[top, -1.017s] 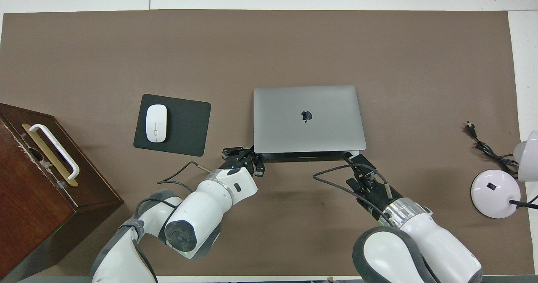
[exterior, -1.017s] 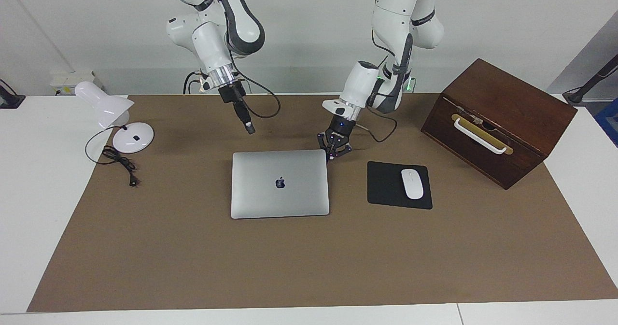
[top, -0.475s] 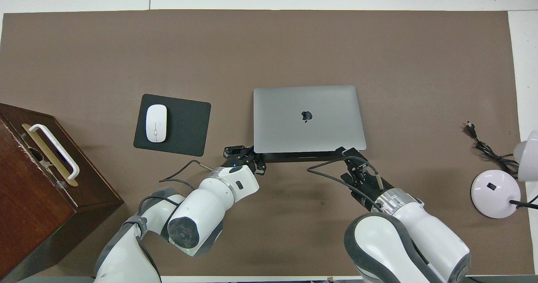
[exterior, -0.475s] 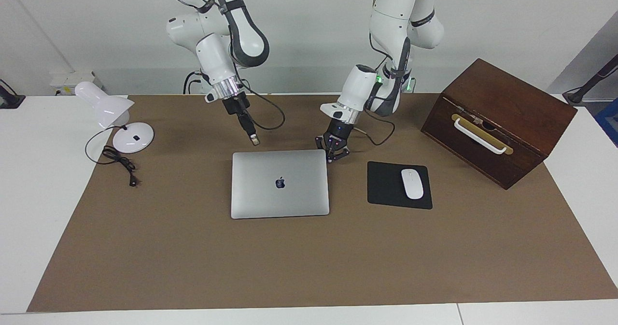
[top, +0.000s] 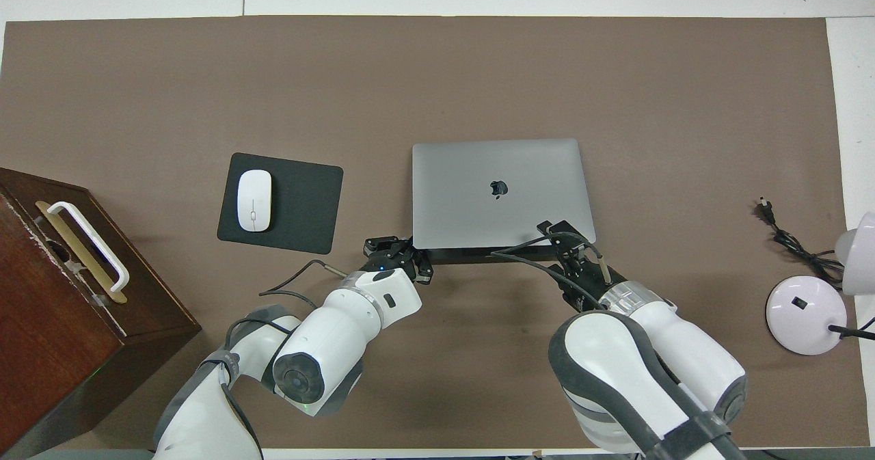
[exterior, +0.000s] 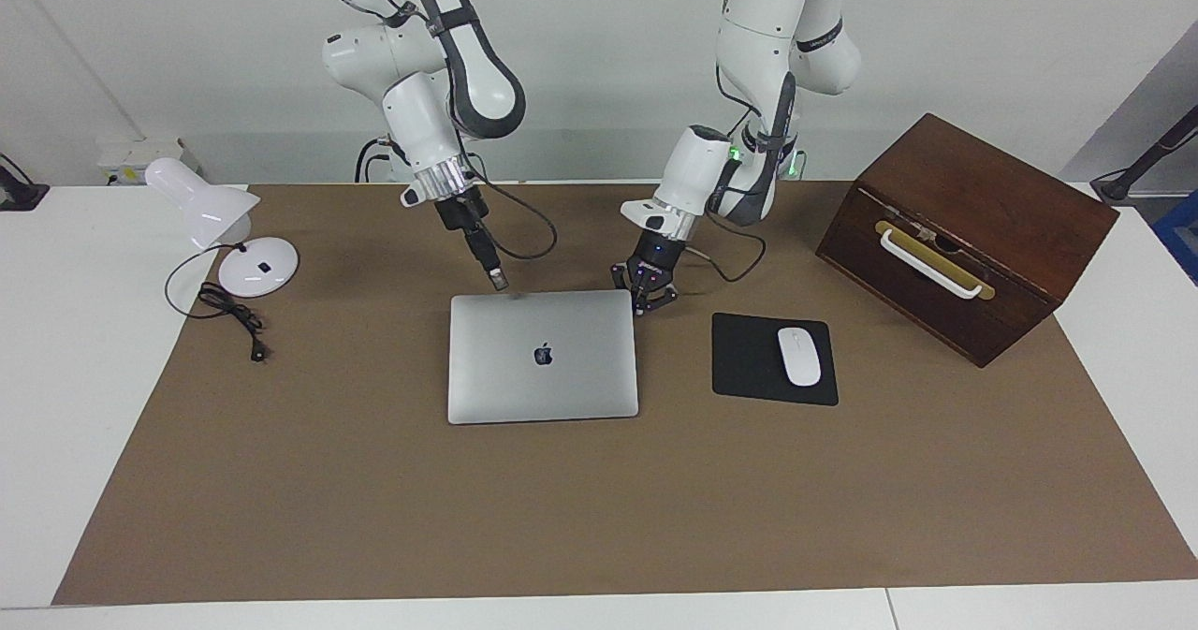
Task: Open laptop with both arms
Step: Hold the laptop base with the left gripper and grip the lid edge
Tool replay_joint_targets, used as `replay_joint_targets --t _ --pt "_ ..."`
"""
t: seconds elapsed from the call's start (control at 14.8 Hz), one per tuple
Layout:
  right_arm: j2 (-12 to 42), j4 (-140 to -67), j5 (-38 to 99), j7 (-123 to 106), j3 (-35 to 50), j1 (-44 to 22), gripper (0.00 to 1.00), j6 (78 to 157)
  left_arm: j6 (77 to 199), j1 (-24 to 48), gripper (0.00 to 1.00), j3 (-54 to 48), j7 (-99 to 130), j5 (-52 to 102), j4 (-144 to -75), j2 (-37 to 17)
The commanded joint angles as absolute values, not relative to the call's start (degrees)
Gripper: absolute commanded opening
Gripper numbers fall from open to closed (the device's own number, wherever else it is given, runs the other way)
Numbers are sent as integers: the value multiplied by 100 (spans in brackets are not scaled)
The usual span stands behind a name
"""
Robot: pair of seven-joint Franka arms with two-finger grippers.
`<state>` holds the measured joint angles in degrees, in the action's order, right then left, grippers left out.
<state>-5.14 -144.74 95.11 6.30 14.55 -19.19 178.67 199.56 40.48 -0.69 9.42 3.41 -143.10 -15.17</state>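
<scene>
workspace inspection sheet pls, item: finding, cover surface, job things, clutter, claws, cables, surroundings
surface: white table under a brown mat.
job's things: laptop partly open, flat on the mat, logo up.
clutter: white mouse on black mouse pad toward the left arm's end; wooden box with white handle at that end; white desk lamp at the right arm's end.
claws: left claw shut, at the laptop's corner nearest the robots; contact unclear. right claw low over the laptop's edge nearest the robots.
cables: lamp cord loose on the mat, unplugged; black cables loop from both wrists.
surroundings: white wall; white box and black stand by the table.
</scene>
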Motion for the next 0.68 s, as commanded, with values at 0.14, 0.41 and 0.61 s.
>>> replay_joint_targets --t 0.14,0.41,0.61 --pt "-317 -14159 9686 176 1468 -1661 100 17833 20074 4210 0 9 914 404 -14168 -1766" --pt "-237 -14019 9686 167 1459 -1661 100 17833 20074 4210 0 9 914 404 -14168 -1775" --pt "-141 -13843 9677 150 1459 -1644 100 17850 20074 4210 0 9 914 404 -14168 -1784"
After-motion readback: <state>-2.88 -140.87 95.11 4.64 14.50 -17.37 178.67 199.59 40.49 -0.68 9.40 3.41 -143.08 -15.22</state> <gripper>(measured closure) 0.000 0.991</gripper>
